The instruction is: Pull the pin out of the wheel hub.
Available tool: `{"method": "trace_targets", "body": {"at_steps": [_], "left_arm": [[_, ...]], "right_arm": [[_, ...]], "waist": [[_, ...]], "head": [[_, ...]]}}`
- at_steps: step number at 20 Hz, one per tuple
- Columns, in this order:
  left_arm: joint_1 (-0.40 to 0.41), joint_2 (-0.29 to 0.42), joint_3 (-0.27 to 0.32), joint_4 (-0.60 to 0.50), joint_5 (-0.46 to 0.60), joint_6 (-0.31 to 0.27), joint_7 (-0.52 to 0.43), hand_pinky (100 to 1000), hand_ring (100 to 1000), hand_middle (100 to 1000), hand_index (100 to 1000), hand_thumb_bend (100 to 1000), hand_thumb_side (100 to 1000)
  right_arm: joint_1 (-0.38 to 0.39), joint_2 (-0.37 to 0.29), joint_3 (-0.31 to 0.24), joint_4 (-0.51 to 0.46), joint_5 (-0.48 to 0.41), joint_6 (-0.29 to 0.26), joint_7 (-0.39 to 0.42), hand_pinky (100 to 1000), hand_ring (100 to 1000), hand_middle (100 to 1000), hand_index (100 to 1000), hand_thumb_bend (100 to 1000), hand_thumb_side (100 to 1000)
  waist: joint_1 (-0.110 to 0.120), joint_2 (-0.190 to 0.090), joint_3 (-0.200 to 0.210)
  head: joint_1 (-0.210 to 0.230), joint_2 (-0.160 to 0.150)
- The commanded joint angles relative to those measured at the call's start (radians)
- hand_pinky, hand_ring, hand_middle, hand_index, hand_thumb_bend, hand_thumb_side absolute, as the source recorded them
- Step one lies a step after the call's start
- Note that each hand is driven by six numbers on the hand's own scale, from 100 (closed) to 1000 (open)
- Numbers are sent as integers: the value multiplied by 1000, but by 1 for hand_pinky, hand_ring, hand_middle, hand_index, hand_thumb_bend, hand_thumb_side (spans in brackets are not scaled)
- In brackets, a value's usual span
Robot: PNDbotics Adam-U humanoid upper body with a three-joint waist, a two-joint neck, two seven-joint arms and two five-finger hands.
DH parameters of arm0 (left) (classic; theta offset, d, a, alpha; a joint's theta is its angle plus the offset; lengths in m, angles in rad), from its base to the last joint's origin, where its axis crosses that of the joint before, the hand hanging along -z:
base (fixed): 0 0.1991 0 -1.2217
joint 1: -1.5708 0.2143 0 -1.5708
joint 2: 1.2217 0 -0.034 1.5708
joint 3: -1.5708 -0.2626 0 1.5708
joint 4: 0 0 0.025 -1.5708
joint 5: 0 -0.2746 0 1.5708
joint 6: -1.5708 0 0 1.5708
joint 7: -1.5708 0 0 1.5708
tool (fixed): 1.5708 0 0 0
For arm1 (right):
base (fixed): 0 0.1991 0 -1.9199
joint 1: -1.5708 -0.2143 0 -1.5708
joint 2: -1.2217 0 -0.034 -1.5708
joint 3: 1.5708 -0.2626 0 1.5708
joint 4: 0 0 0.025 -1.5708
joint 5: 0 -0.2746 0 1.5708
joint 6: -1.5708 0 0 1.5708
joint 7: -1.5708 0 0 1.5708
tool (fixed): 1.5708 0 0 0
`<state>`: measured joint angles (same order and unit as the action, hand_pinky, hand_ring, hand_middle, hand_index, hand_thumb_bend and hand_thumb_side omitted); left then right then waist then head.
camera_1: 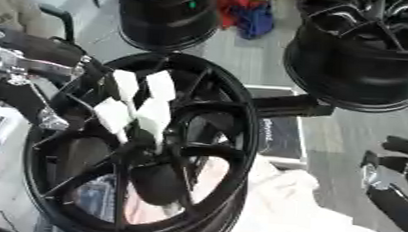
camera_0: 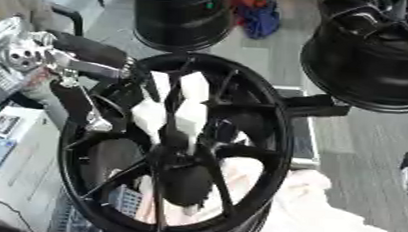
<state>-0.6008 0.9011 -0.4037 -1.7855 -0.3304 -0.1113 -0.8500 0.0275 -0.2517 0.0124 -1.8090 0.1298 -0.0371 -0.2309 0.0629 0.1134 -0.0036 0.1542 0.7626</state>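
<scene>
Left arm: it comes in from the left side, black with shiny silver parts near the wrist (camera_0: 35, 54).
Left hand (camera_0: 169, 108): it reaches toward the middle of the view. Its fingers (camera_0: 190, 118) are black with silver parts and point to the right and a little down. They look mostly straight and close together. The tips are hard to see, so I cannot tell if they pinch anything.
Left thumb: a thin black and silver part hangs down on the left of the fingers, apart from them.
Right hand (camera_1: 396, 190): it shows at the lower right edge, black and silver, fingers relaxed and spread, holding nothing.
</scene>
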Motion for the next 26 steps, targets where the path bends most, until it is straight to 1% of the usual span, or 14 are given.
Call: {"method": "trace_targets", "body": {"at_steps": [1, 7, 11, 15, 16, 20, 26], "left_arm": [[-24, 8, -1, 17, -30, 0, 13, 667, 747, 835, 893, 282, 160], [-42, -16, -13, 47, -66, 9, 52, 670, 751, 842, 899, 298, 172], [-48, -29, -28, 59, -61, 4, 41, 654, 734, 826, 890, 301, 172], [-48, -29, -34, 56, -46, -10, 6, 601, 668, 783, 864, 280, 158], [-48, -28, -32, 53, -44, -11, 1, 571, 631, 763, 852, 271, 154], [-48, -28, -30, 36, -35, -9, -11, 535, 598, 737, 833, 255, 144], [-42, -37, -41, 45, -35, -2, -15, 526, 589, 721, 822, 234, 119]], "right_arm": [[-5, -20, -2, -10, -1, -2, 3, 724, 594, 653, 742, 220, 100], [-5, -20, -2, -9, -1, -3, 3, 724, 594, 654, 742, 220, 100], [-6, -20, -2, -9, -1, -3, 3, 724, 593, 654, 742, 220, 100], [-6, -20, -3, -8, -1, -3, 2, 724, 593, 653, 742, 221, 100], [-6, -20, -3, -8, -1, -3, 2, 724, 593, 653, 742, 221, 100], [-7, -20, -3, -7, -2, -4, 2, 724, 593, 654, 742, 220, 100], [-6, -20, -3, -6, -1, -4, 1, 725, 593, 653, 742, 221, 100]], "waist": [[0, -12, -1], [1, -12, -2], [2, -12, -4], [4, -12, -6], [4, -12, -5], [7, -13, -4], [8, -14, -6]], "head": [[-1, -12], [0, -15], [0, -18], [-1, -18], [-1, -17], [-2, -19], [-3, -21]]}}
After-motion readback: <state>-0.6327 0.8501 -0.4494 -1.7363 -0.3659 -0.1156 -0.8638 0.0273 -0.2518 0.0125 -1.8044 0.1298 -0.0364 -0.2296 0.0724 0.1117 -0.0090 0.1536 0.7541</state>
